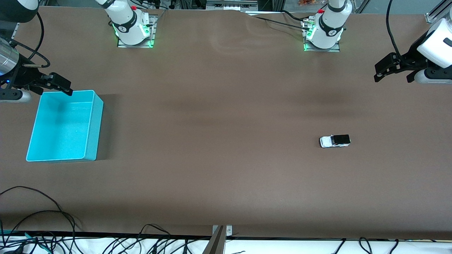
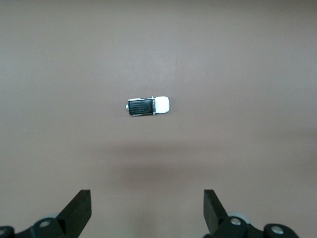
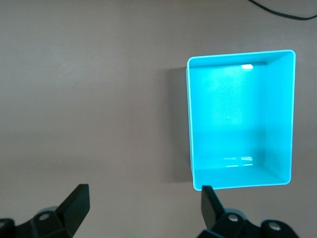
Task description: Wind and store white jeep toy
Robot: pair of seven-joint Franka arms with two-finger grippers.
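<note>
Both grippers, left (image 1: 393,72) and right (image 1: 58,84), held wide, aloft. Jeep (image 1: 334,140) judged light, rigid, slippery; best pinched across sides.

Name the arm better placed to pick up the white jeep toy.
Left, probably. The white jeep toy lies toward the left arm's end of the table, and the open left gripper is up there. The open right gripper hangs by the turquoise bin.

Bin: turquoise bin (image 1: 92,127), rectangular, open-topped, nothing in it, toward the right arm's end of the table.
Table: brown table (image 1: 226,169).
Cables: black cables (image 1: 42,218) at the table's nearest edge.
</note>
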